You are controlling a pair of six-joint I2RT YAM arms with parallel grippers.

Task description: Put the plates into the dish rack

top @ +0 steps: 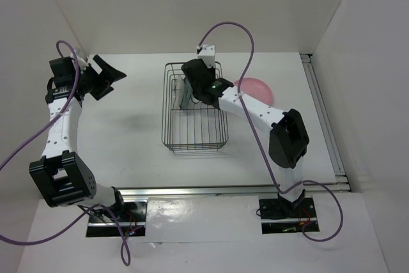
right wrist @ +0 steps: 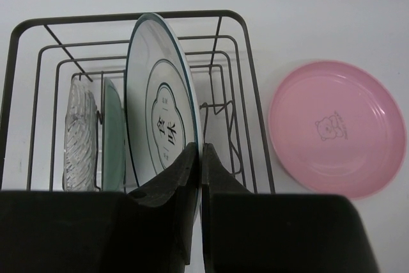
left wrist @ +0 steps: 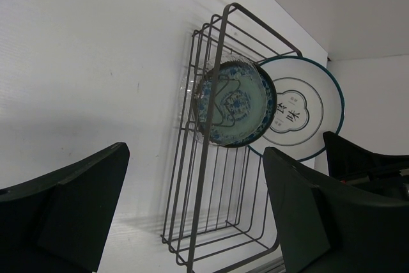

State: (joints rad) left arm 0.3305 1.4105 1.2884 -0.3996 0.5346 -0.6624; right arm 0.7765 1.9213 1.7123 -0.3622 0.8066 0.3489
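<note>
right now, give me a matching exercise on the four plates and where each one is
1 pink plate
2 white plate
3 teal plate
4 glass plate

a standing in the dish rack between two other plates
b flat on the table beside the rack
c pinched on edge by the right gripper
d standing in the rack, farthest from the pink one

Pairs: 1-b, 2-c, 3-a, 4-d

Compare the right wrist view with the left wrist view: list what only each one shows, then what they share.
Right wrist only: the pink plate lying on the table beside the dish rack, and the right gripper shut on the white plate at its rim. Left wrist only: the left gripper, open, and the teal plate seen face-on, pattern showing. Both: the rack, white plate, teal plate and clear glass plate.
</note>
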